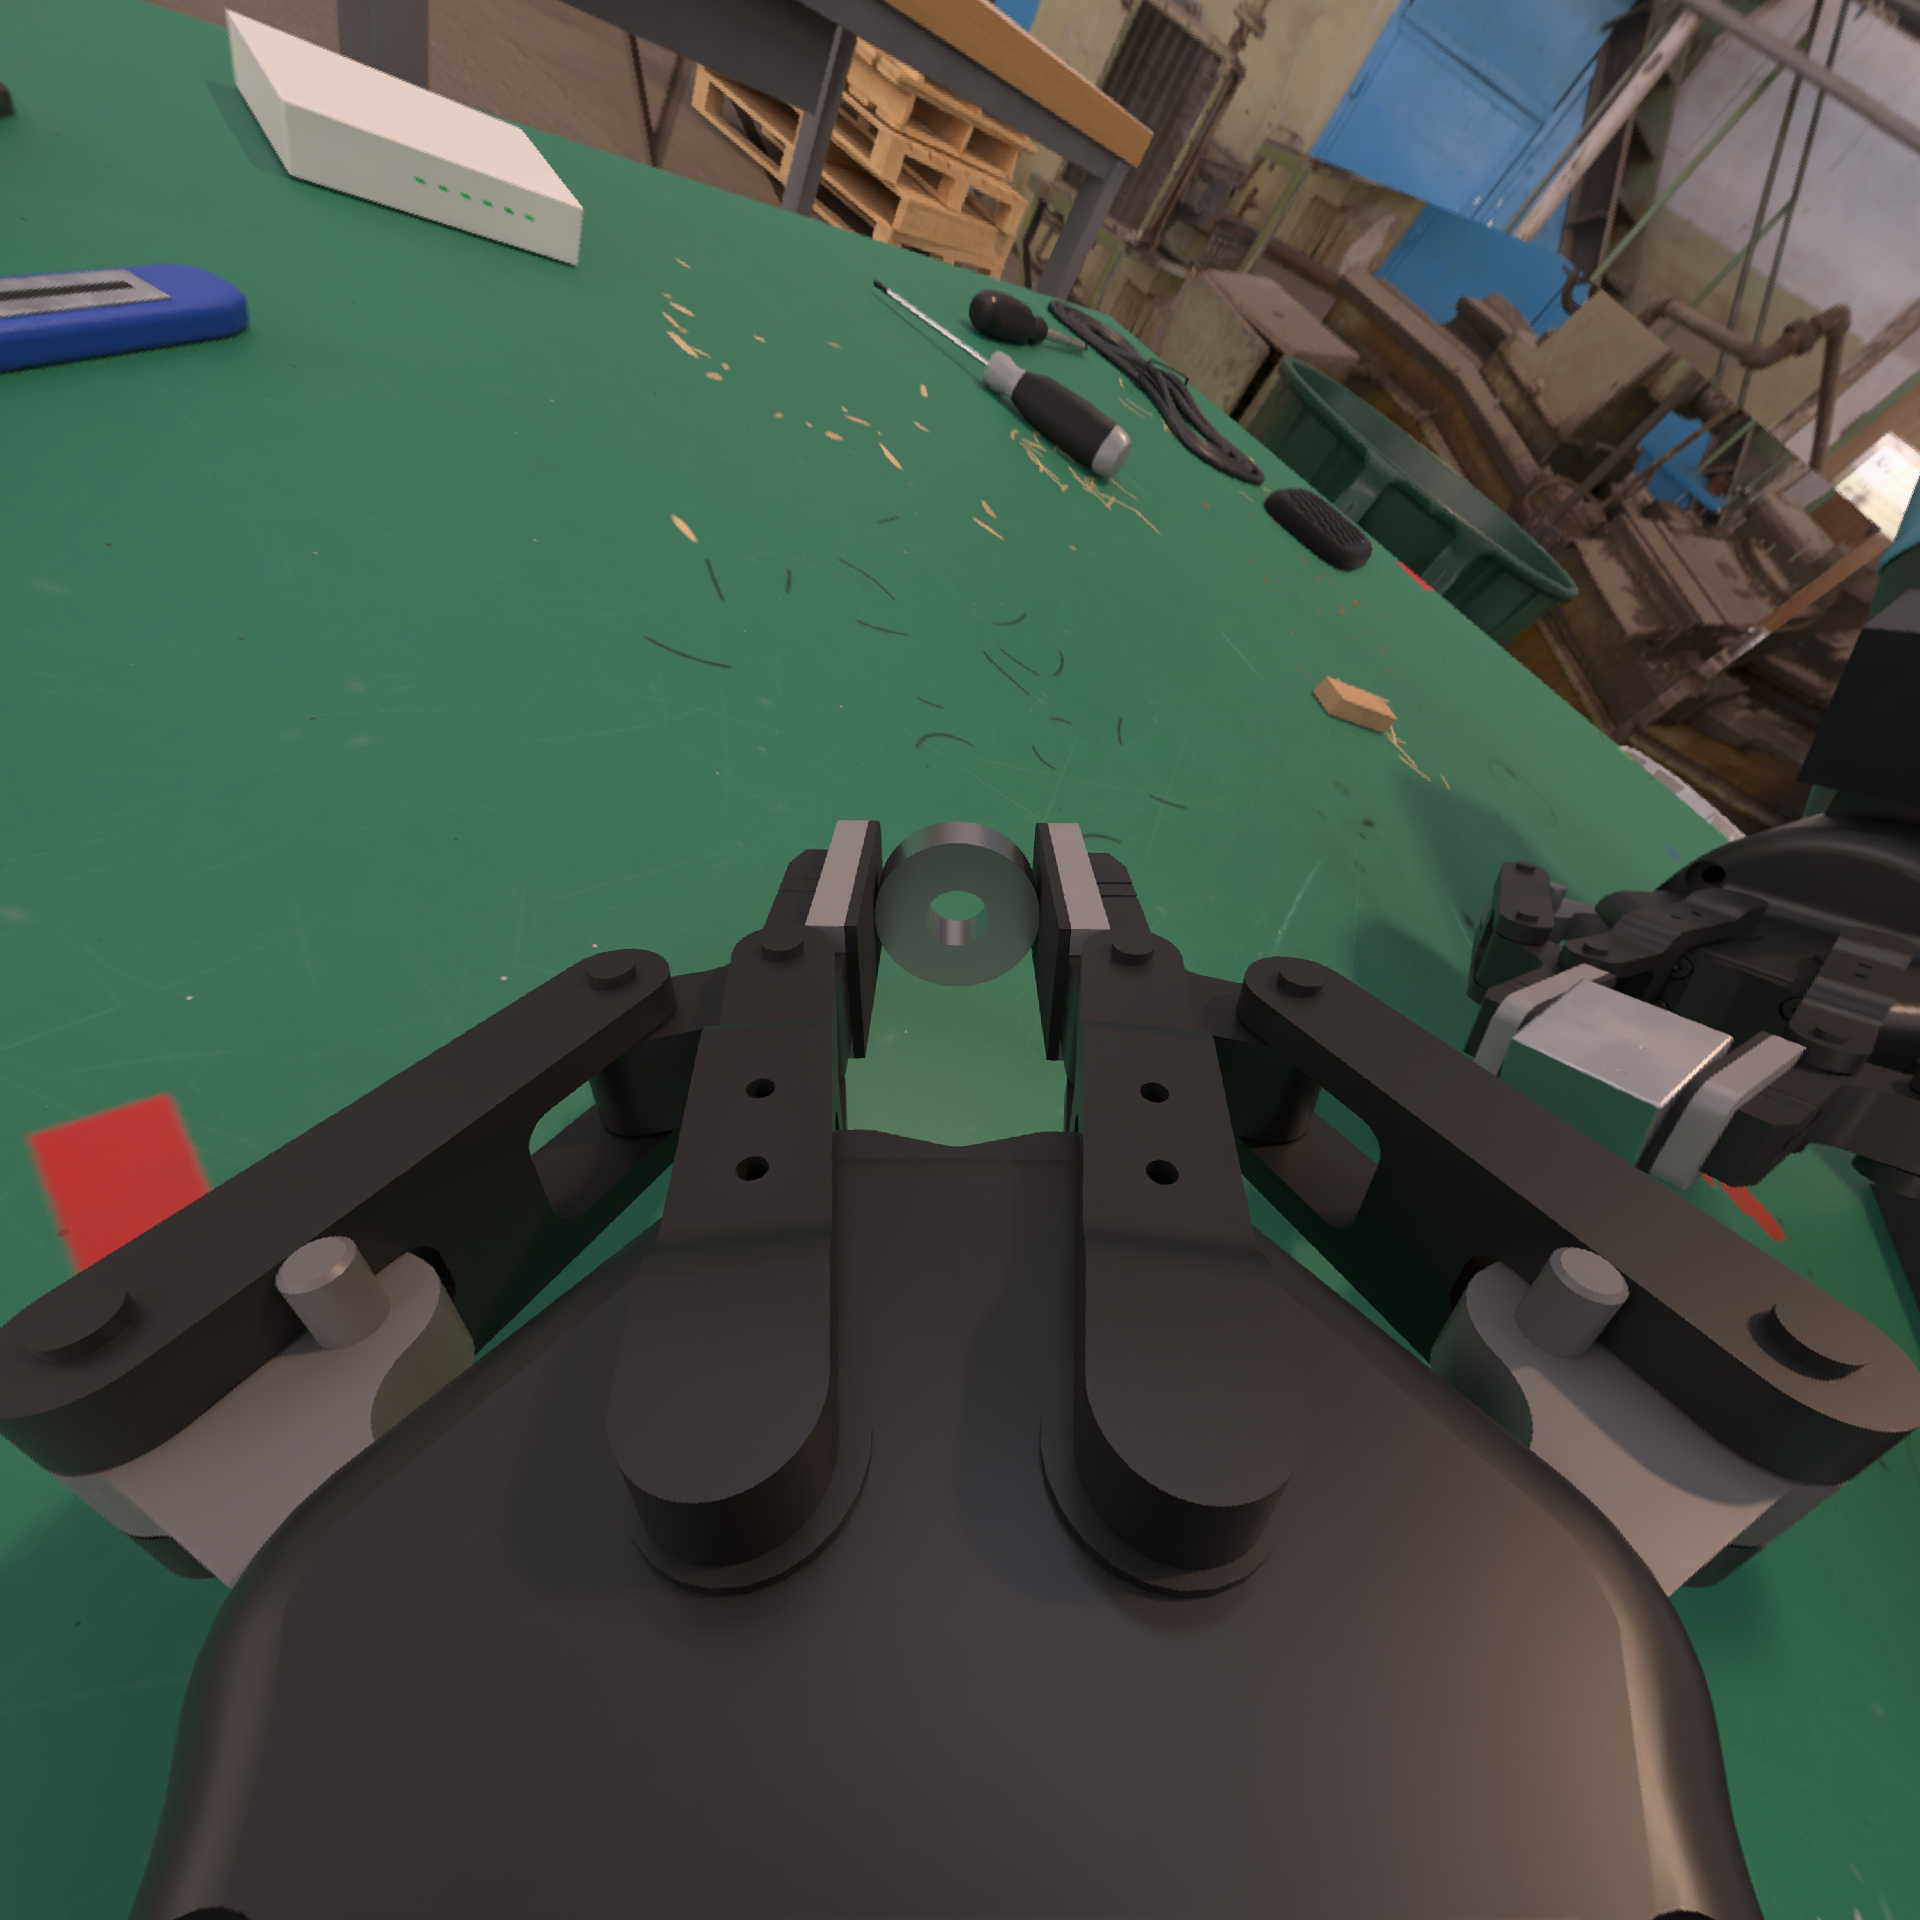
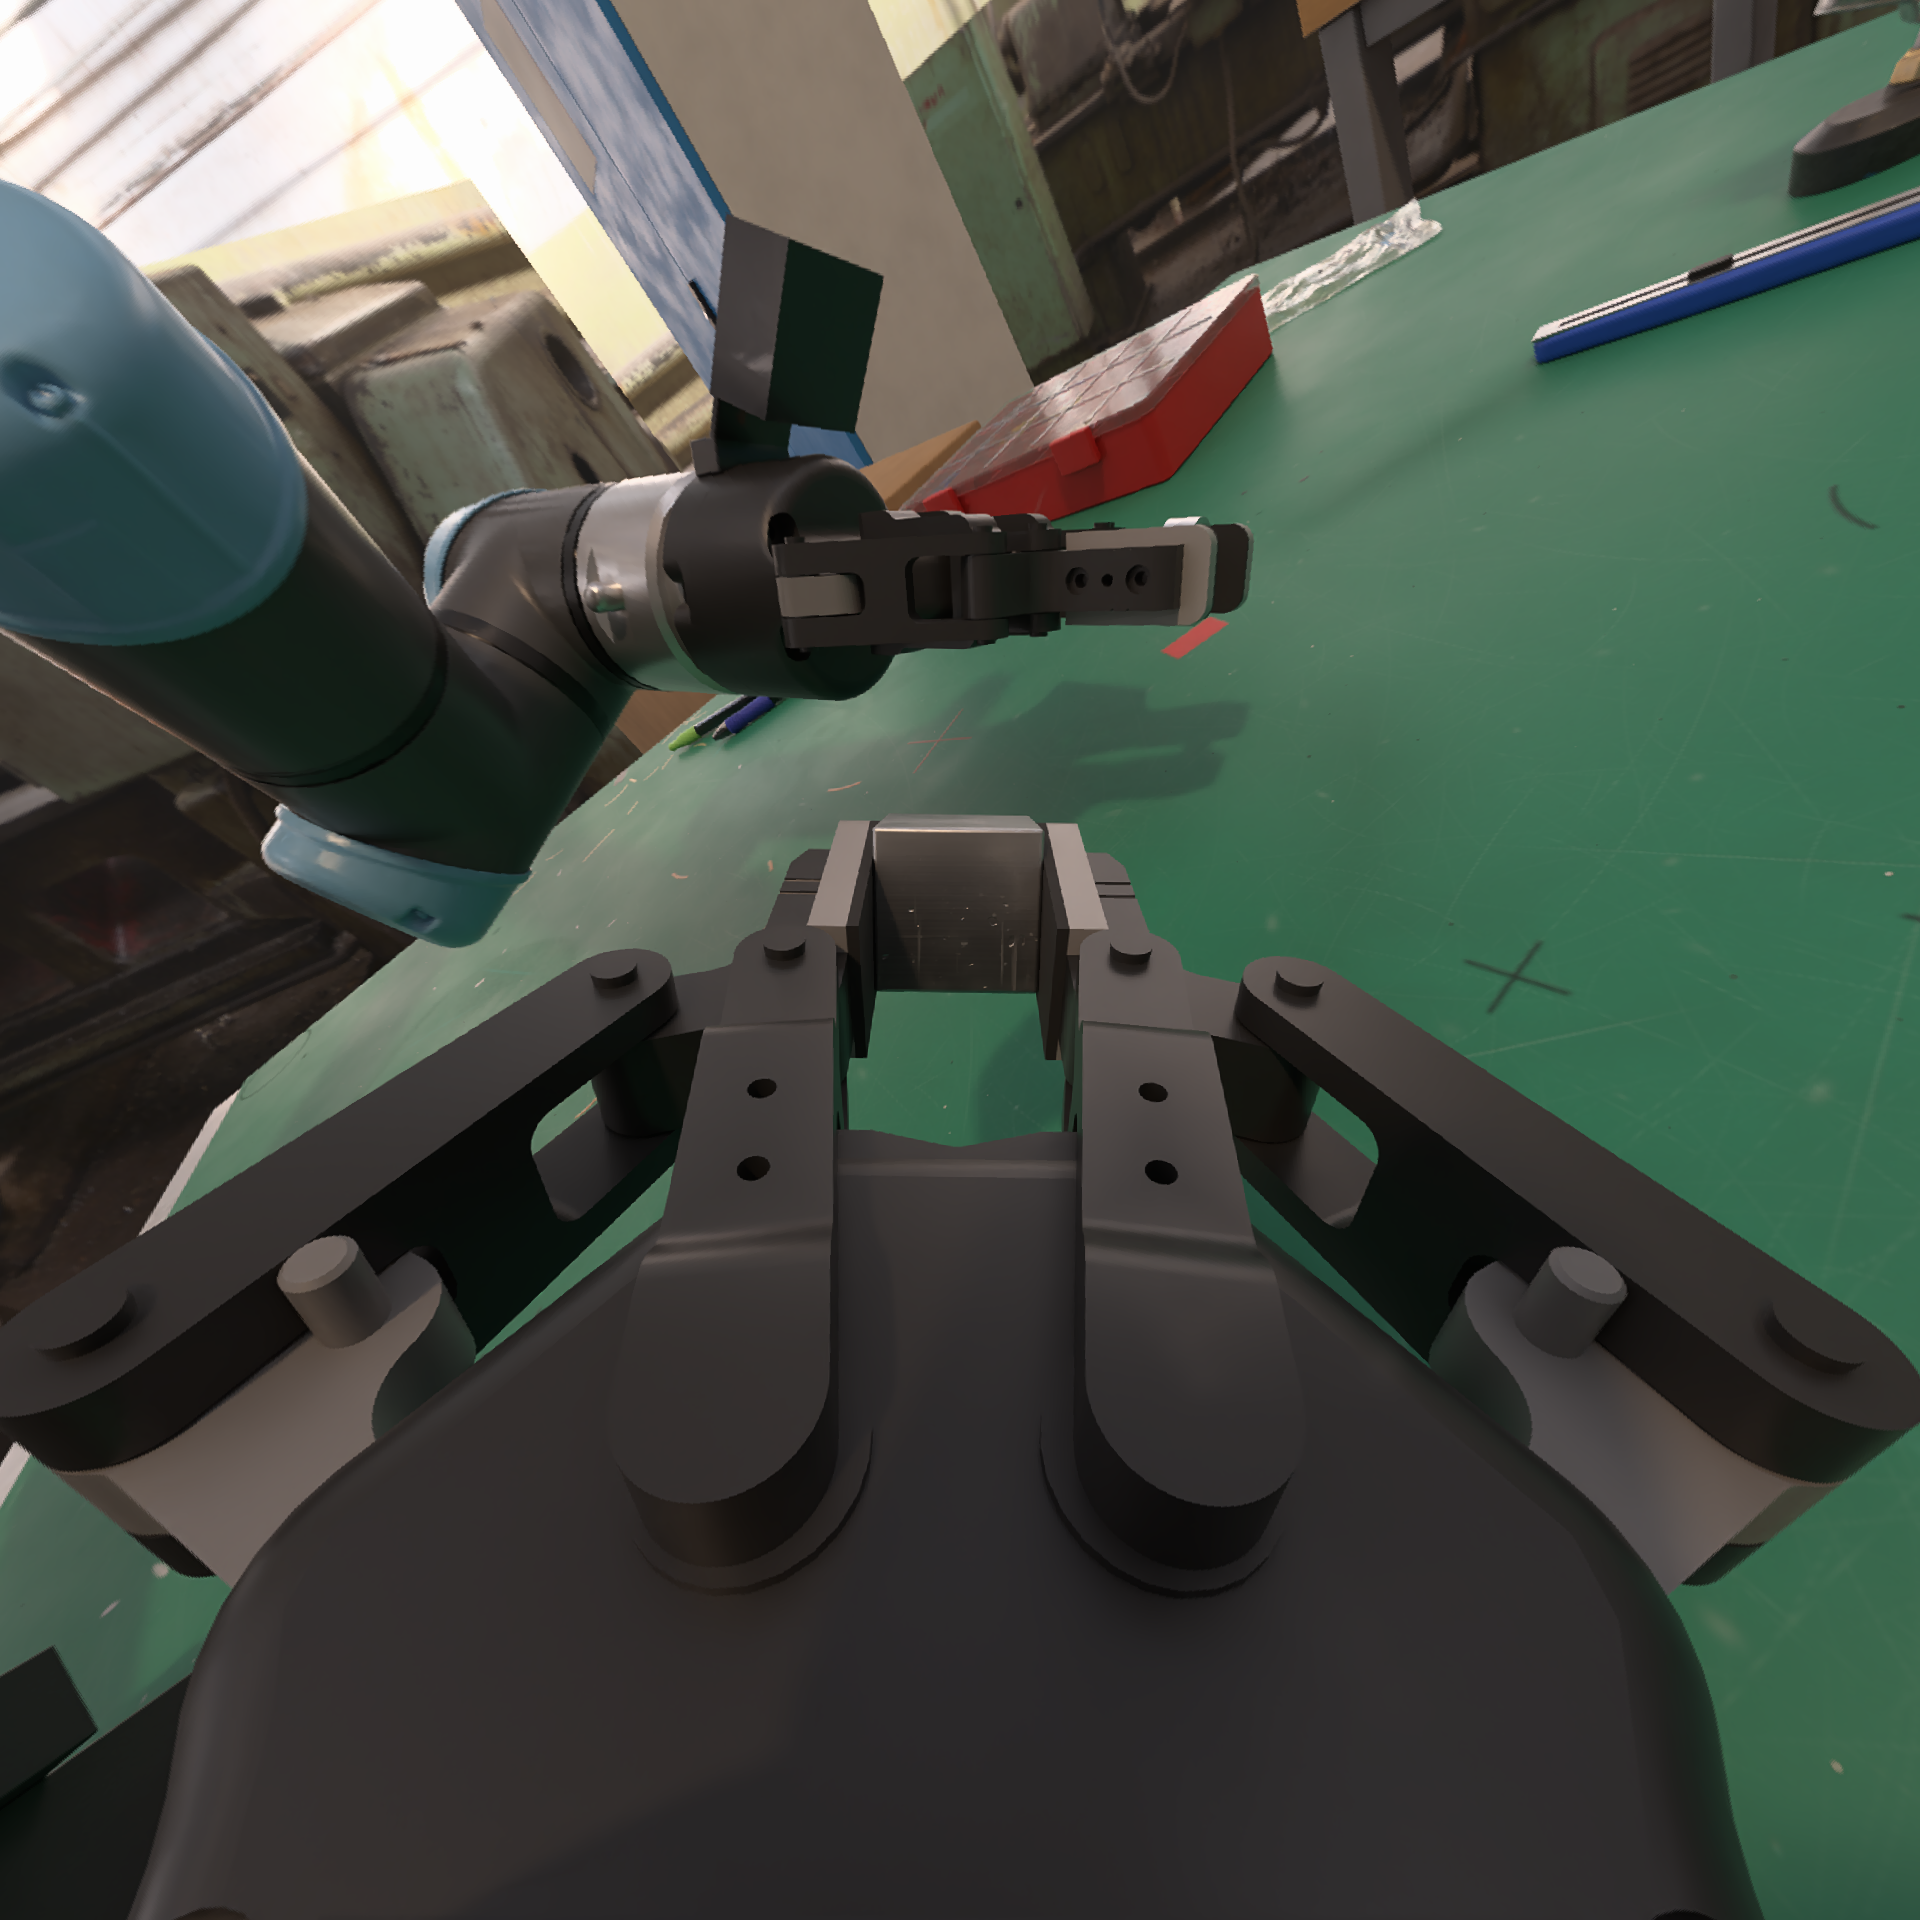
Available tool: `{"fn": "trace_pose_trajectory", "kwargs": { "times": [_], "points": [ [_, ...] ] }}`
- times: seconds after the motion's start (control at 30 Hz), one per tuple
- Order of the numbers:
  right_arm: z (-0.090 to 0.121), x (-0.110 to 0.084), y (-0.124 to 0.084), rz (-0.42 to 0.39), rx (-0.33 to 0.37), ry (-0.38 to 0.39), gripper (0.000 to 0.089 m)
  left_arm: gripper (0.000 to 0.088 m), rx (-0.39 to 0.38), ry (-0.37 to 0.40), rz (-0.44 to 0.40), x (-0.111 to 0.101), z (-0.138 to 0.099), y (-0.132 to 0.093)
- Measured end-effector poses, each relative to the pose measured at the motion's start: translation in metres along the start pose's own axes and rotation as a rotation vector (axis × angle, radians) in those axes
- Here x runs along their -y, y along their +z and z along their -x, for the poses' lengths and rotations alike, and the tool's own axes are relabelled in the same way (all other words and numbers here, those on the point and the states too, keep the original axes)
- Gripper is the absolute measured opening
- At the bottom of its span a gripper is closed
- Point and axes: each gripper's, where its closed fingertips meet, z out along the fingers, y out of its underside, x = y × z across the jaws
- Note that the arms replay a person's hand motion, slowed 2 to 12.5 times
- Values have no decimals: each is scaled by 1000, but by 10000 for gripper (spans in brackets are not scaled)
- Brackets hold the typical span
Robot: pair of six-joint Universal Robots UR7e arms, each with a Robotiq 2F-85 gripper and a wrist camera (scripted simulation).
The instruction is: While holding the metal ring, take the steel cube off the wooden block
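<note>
We look across a green worktable (image 1: 436, 644) that fills both wrist views, scratched and dusted with pale wood shavings; from the right wrist view the left arm (image 2: 260, 582) reaches in from the left, blue-capped and dark-sleeved, and hangs above the tabletop, casting a shadow beneath it; at the far left of the left wrist view lies a white box (image 1: 405, 156) with a row of green lights, and nearer, at the left edge, a blue-handled tool (image 1: 114, 312); in the right wrist view a red case (image 2: 1122, 416) sits at the table's far edge, behind the left arm's gripper; a black-handled screwdriver (image 1: 1039, 400) lies far right in the left wrist view, beside a black cord, with a small tan wooden scrap (image 1: 1354, 703) nearer on the right; we cannot say whether that scrap is the wooden block; the left gripper (image 1: 956, 909) has its fingers pinching the metal ring (image 1: 956, 904) edge-on between the pads, its hole facing the camera, clear of the table; the right gripper (image 2: 956, 904) has its fingers clamped on two opposite faces of the steel cube (image 2: 956, 904), held above the green surface; the same cube shows at the right edge of the left wrist view, gripped between pale pads, near the left gripper yet apart from it.
</note>
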Motion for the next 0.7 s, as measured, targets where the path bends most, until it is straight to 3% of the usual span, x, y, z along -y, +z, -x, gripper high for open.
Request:
{"fn": "trace_pose_trajectory", "kwargs": {
  "times": [0.3,0.7],
  "points": [
    [6,2,-19,-38,32,-5,255,260,50,-34,-78,10,10,-6],
    [-11,13,-59,-113,1,9,255,260,103,14,-62,8,11,-3]
  ]
}}
